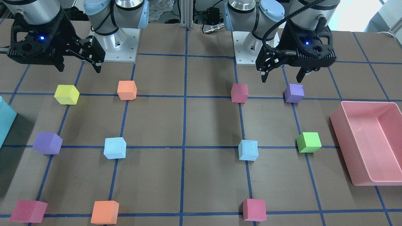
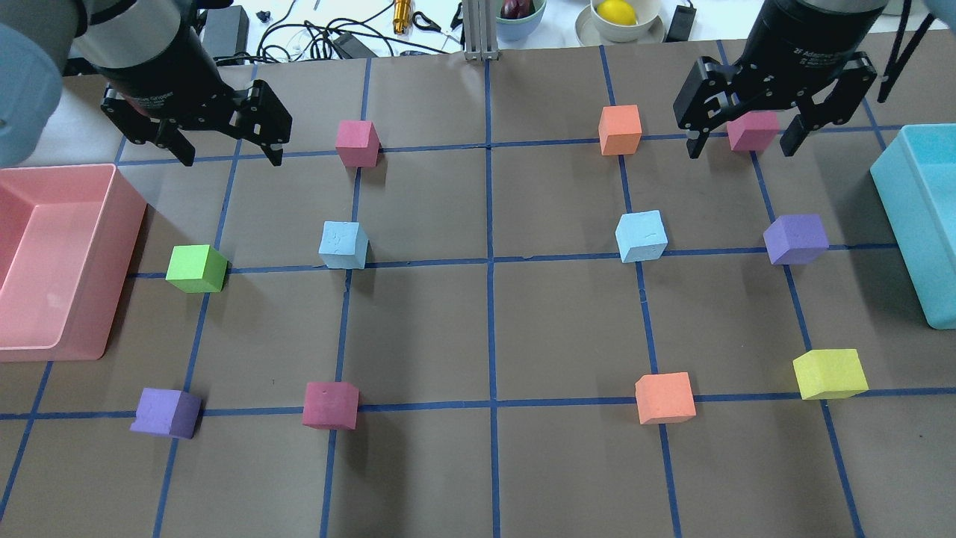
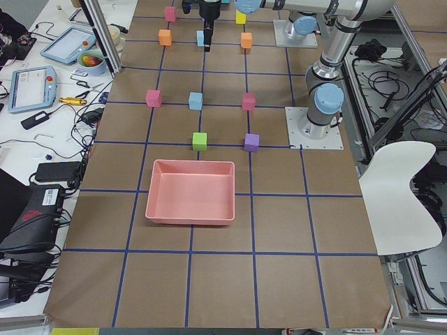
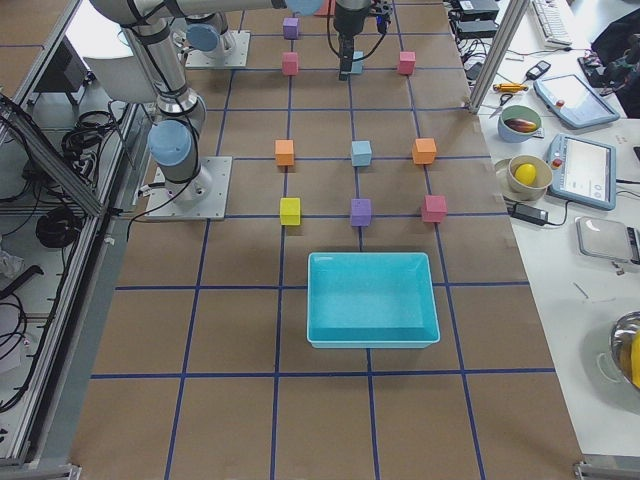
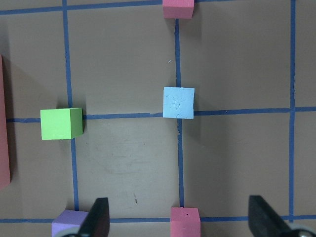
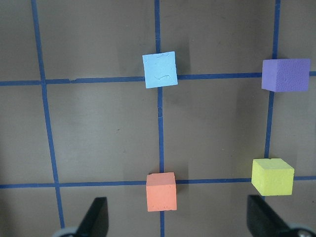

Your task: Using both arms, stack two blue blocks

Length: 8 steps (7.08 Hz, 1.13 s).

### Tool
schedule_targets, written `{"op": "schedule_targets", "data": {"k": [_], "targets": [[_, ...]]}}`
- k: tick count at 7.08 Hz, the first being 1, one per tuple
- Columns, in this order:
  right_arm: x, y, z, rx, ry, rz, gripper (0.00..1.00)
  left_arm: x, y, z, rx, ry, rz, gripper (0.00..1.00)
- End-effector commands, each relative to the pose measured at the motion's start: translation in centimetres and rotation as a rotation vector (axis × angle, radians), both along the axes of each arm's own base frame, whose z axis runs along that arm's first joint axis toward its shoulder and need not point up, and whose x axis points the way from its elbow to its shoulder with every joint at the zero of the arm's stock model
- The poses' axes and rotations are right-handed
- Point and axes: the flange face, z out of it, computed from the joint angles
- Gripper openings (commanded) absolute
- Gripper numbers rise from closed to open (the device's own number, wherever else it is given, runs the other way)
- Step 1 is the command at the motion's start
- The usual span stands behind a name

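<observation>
L gripper: jaws spread wide, nothing btwn them. Points down, raised over the table's left half.
R gripper: jaws spread wide, empty. Points down, raised over the right half. In the overhead view a red cube shows btwn its fingers, but the cube sits on the table below, untouched.
Left blue block: flat on the table in the left half, approx midway btwn robot's edge & operators' edge, on a blue tape crossing. In the L wrist view it lies ahead of the fingertips, near centre.
Right blue block: flat on the table in the right half, also approx midway btwn robot's edge & operators' edge, on a tape crossing. In the R wrist view it lies ahead of the fingertips.
Blocks vs each other: well apart, one each side of the table's centre line, neither on the other.
Green cube: btwn left blue block & pink bin.
Purple cube: btwn right blue block & teal bin.
Bins: pink in the table's left half, teal in the right half.
</observation>
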Motion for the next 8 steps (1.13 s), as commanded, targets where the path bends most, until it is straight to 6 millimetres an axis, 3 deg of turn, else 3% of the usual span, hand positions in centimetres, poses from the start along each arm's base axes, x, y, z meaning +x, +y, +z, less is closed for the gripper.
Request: {"op": "schedule_targets", "data": {"k": [1, 3, 4, 6, 8], "targets": [[0.0, 0.0, -0.1, 0.002, 0.002, -0.001, 1.0, 0.0, 0.0, -0.2, 0.003, 0.001, 0.0, 1.0], [0.1, -0.1, -0.2, 0.002, -0.007, -0.001, 1.0, 0.0, -0.2, -0.5, 0.011, -0.001, 0.0, 1.0], [0.0, -0.3, -0.4, 0.003, -0.007, -0.001, 1.0, 0.0, -0.3, -1.9, 0.029, -0.002, 0.0, 1.0], [0.0, -0.5, -0.5, -0.003, -0.007, -0.004, 1.0, 0.4, -2.5, -6.6, 0.084, 0.0, 0.018, 1.0], [0.1, -0.5, -0.6, 0.002, -0.011, -0.038, 1.0, 0.4, -4.6, -13.4, 0.082, 0.003, 0.023, 1.0]]}}
